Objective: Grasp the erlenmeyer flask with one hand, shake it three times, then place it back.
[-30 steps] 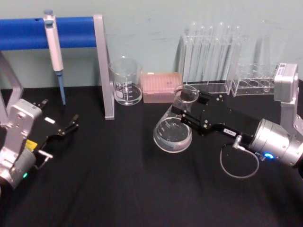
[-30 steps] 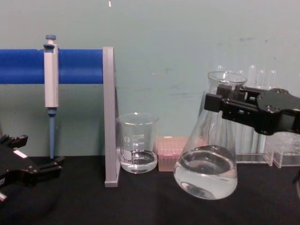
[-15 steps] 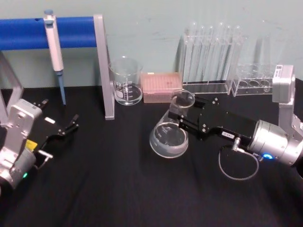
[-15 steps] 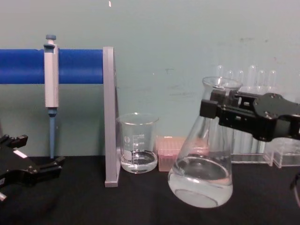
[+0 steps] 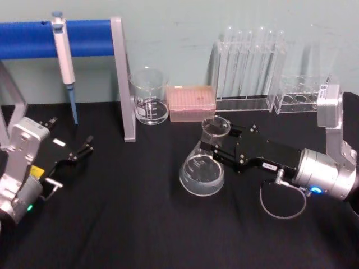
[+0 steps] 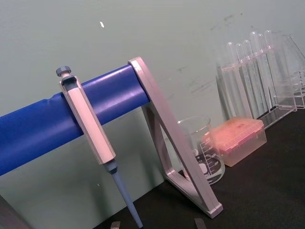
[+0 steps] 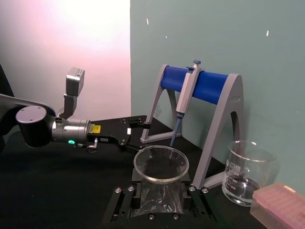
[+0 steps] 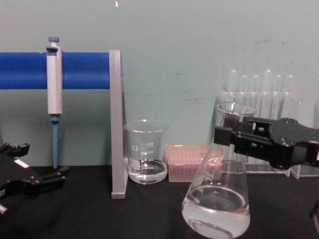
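Grip check: you have the right pincer [image 5: 217, 144] clamped on the neck of the erlenmeyer flask [image 5: 202, 168], just under its flared rim. The flask hangs tilted, its wide base swung towards the robot's left, away from the pincer, with clear liquid pooled inside. It sits over the black bench [image 5: 140, 224], in front of the pink box [image 5: 192, 102]; whether the base touches the bench, you cannot tell. Your left pincer [image 5: 87, 144] rests spread apart at the far left.

r claw [image 8: 224, 135] has brought the erlenmeyer flask [image 8: 217, 204] down lower vs 1 s ago.
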Controlling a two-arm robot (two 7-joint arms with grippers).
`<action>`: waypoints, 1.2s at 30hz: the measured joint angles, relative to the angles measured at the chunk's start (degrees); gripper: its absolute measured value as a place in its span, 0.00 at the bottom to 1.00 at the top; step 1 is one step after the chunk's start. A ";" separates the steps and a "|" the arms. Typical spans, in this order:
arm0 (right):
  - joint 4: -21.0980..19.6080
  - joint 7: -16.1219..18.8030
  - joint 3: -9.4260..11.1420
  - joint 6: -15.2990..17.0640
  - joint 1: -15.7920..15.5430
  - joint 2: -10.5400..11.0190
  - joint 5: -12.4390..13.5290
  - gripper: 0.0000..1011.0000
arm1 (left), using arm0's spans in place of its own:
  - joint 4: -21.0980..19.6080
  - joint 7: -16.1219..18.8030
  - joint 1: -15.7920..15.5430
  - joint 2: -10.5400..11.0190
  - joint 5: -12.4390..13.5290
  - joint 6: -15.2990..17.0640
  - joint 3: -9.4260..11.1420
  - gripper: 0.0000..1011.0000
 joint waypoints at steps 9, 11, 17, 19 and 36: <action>3.23 1.60 -1.04 -0.44 0.97 -0.26 0.51 0.44 | 0.00 0.00 0.00 0.00 0.00 0.00 0.00 0.99; 3.76 1.89 -1.24 -0.51 1.17 -0.34 0.54 0.44 | 0.00 0.00 0.00 0.00 0.00 0.00 0.00 0.99; 6.84 3.35 -2.45 -0.90 2.40 -0.98 0.29 0.44 | 0.00 0.00 0.00 0.00 0.00 0.00 0.00 0.99; 7.72 3.69 -2.75 -0.99 2.76 -1.19 0.07 0.44 | 0.00 0.00 0.00 0.00 0.00 0.00 0.00 0.99; 13.66 6.07 -4.68 -1.43 5.19 -3.12 -0.75 0.44 | 0.00 0.00 0.00 0.00 0.00 0.00 0.00 0.99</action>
